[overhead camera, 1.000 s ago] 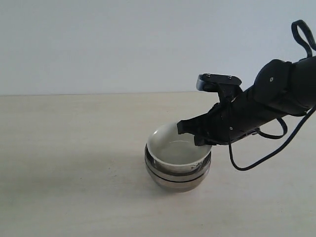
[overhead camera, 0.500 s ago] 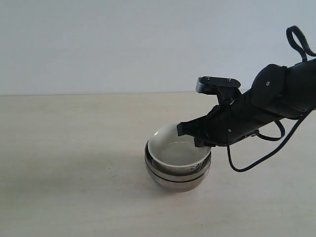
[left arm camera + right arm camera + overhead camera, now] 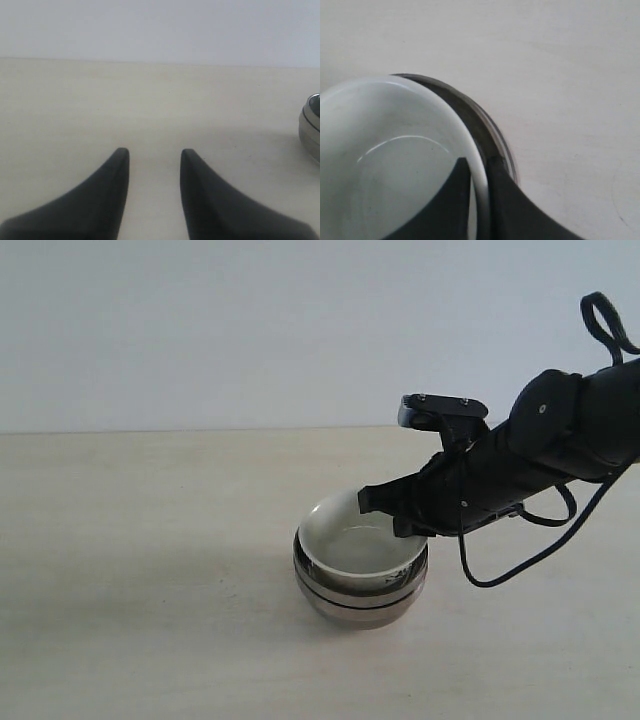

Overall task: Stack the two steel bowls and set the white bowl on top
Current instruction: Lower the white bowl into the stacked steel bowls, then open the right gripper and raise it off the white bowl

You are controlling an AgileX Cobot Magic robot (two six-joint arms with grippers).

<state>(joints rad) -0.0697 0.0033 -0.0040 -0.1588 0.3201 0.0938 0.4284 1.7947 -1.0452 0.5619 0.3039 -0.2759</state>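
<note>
Right gripper: fingers nearly together, clamped on the rim of the white bowl. One finger is inside the bowl and one outside, with only the thin wall between them. The fingers are matte black and taper to narrow tips.

The white bowl sits in the steel bowls, the top of the stack. It's off-centre: a dark crescent of steel interior shows next to the clamped side, elsewhere its rim hides the steel rim. Whether its base is fully seated I can't tell.

White bowl: glossy ceramic, cream, round, smooth inside with a faint ring highlight. There's a small dark mark on the outer wall, too small to read.

Steel bowls: two nested, mirror finish, rounded bodies, with a thin dark seam where one rim meets the other. They stand on a pale matte table.

Left gripper: fingers apart, nothing between them and touching nothing. It is well above bare table, well clear of the steel stack, which only shows at the edge of its wrist view. Same black tapered fingers.
</note>
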